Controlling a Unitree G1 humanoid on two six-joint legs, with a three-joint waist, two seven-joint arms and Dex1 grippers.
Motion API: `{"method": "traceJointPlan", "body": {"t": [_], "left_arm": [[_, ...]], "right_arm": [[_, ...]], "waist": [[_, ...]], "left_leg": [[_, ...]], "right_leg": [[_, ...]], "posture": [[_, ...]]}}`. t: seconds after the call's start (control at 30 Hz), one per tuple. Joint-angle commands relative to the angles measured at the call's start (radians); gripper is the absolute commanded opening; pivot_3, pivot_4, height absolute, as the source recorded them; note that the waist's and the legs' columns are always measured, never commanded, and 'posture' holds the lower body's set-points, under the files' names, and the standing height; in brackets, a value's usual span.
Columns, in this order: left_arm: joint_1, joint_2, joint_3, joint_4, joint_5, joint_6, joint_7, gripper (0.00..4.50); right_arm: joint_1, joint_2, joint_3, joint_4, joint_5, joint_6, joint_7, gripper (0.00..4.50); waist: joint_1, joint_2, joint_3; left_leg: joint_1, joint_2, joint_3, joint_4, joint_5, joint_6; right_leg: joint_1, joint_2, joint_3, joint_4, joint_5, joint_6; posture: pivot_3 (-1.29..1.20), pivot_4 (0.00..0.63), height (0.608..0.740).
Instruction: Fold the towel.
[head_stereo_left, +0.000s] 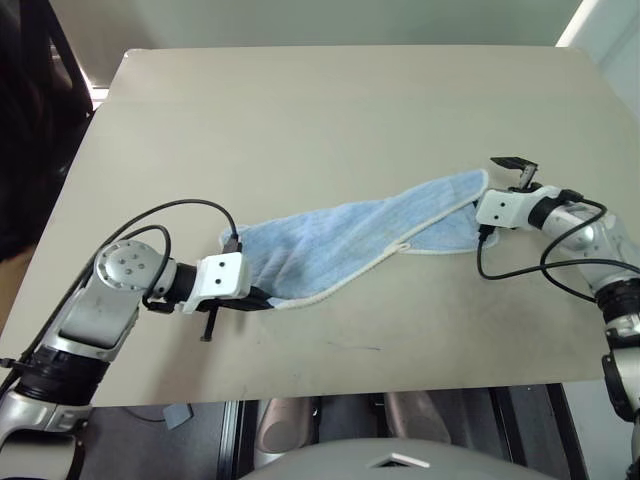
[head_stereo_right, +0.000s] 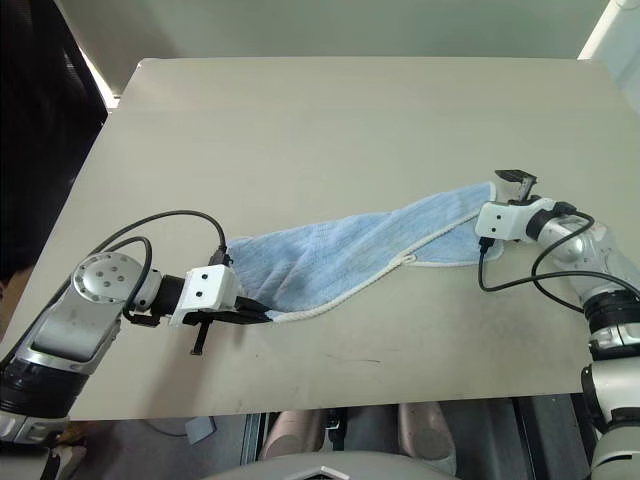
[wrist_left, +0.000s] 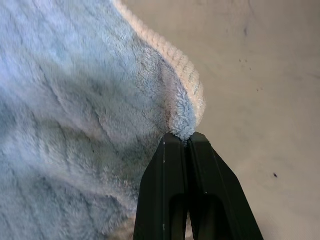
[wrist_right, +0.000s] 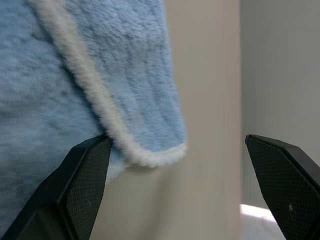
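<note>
The light blue towel lies bunched in a long diagonal strip across the tan table, its whitish hem along the near side and a small white tag loop at mid-length. My left gripper is shut on the towel's near-left corner, pinching blue pile and hem. At the towel's far-right end my right gripper stands wide open. That hemmed corner hangs between the fingers, close to one finger and well apart from the other.
The table's far edge runs well away from my right gripper, with a grey-green wall beyond it. A dark object stands off the table's left side. Black cables loop around both wrists.
</note>
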Motion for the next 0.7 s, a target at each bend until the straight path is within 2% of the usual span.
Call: {"method": "traceJointPlan", "body": {"t": [0.03,0.1,0.2,0.57,0.7], "left_arm": [[-0.001,0.003,0.016,-0.012,-0.012,-0.013,0.001,0.03],[0.003,0.003,0.018,-0.016,-0.014,-0.011,0.003,0.03],[0.005,0.002,0.019,-0.019,-0.014,-0.009,0.006,0.00],[0.006,0.002,0.021,-0.018,-0.012,-0.015,0.010,0.00],[0.000,-0.007,0.026,-0.012,-0.010,-0.017,0.026,0.00]], "right_arm": [[-0.035,0.000,0.020,0.034,-0.038,-0.036,-0.066,4.50],[-0.047,0.000,0.033,0.056,-0.052,-0.046,-0.086,4.50],[-0.060,0.002,0.045,0.079,-0.059,-0.062,-0.104,3.92],[-0.050,-0.006,0.039,0.081,-0.053,-0.089,-0.110,0.04],[-0.033,-0.022,0.030,0.063,-0.050,-0.086,-0.111,0.02]], "waist": [[0.000,0.000,0.000],[0.000,0.000,0.000],[0.000,0.000,0.000],[0.000,0.000,0.000],[0.000,0.000,0.000]], "left_leg": [[0.000,0.000,0.000,0.000,0.000,0.000],[0.000,0.000,0.000,0.000,0.000,0.000],[0.000,0.000,0.000,0.000,0.000,0.000],[0.000,0.000,0.000,-0.001,0.000,0.000],[0.000,0.000,0.000,-0.001,0.000,0.000]], "right_leg": [[0.000,0.000,0.000,0.000,0.000,0.000],[0.000,0.000,0.000,0.000,0.002,0.003],[0.000,0.000,0.000,0.000,0.002,0.003],[0.000,0.000,0.000,-0.001,0.001,0.001],[0.000,0.000,0.000,-0.001,0.000,0.001]], "posture": [[0.00,0.150,0.736],[0.00,0.150,0.736],[0.00,0.150,0.736],[0.00,0.150,0.736],[0.00,0.150,0.736]]}}
